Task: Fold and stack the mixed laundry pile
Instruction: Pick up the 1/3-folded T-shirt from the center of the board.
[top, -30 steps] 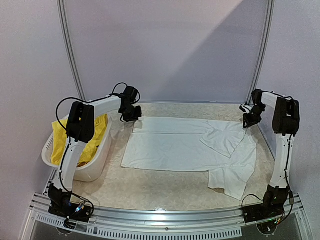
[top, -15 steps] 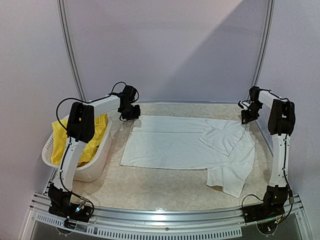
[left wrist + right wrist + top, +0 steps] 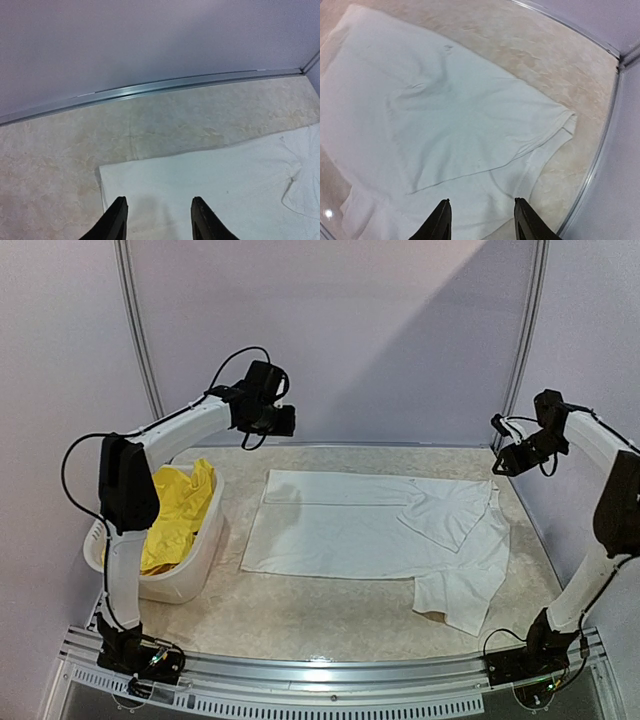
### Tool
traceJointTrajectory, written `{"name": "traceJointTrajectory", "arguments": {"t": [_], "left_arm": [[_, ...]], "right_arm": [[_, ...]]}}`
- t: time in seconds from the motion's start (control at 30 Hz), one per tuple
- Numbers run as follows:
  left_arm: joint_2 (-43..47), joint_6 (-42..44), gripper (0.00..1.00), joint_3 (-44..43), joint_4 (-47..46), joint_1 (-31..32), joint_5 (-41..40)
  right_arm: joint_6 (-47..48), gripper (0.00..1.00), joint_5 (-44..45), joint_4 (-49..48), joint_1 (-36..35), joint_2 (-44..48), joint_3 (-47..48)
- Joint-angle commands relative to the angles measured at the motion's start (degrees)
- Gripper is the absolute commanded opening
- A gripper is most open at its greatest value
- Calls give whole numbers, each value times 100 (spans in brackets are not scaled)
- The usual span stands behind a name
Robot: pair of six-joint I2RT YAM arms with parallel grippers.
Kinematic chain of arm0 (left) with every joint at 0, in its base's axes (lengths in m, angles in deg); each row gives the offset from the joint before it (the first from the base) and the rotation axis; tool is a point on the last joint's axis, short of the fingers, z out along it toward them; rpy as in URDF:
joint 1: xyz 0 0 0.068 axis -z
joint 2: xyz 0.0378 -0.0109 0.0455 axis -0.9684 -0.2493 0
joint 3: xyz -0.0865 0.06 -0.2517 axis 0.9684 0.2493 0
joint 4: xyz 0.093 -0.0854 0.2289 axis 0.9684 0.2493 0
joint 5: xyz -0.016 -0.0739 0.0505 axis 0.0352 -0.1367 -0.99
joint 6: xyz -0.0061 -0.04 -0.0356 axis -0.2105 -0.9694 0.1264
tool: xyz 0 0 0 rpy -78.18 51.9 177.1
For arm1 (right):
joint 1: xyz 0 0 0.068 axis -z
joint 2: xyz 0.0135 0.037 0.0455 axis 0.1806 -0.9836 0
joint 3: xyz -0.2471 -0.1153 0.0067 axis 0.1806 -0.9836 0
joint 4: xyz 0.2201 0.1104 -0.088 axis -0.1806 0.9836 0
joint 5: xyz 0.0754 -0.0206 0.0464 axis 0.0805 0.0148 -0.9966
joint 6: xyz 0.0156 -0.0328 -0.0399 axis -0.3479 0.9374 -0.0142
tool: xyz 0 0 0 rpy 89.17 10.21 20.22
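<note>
On the mottled beige table [image 3: 330, 625] between lilac walls [image 3: 350, 340], a white T-shirt [image 3: 350, 535]; left fingers [image 3: 116, 220] and right fingers [image 3: 440, 220] apart, empty.

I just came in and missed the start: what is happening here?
Two robot arms are folding laundry. A white T-shirt lies flat on the table, one sleeve folded over its body. The left gripper and right gripper hover above its far corners, both open and empty. A yellow garment waits in the white basket.

The T-shirt [image 3: 370, 530] is soft, matt white cloth. The tabletop [image 3: 320, 615] is smooth, mottled and faintly glossy. The basket [image 3: 195, 575] at nine o'clock is shiny plastic.
</note>
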Motion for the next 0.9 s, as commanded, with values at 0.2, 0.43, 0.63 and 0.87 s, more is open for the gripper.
{"name": "traceJointTrajectory", "arguments": {"t": [0.2, 0.43, 0.63, 0.87], "left_arm": [[1074, 895, 44, 1733, 80, 1340, -329], [1722, 411, 44, 2970, -16, 1681, -312], [1952, 230, 44, 3364, 42, 1736, -269], [2086, 169, 44, 3651, -54, 1740, -362]], "right_arm": [[2861, 43, -630, 1078, -1013, 2329, -2917], [3919, 38, 270, 1000, -2455, 3808, -4544], [4781, 32, 1267, 1079, -3205, 4253, -5222], [5307, 35, 1502, 1112, -3628, 4143, -5447]]}}
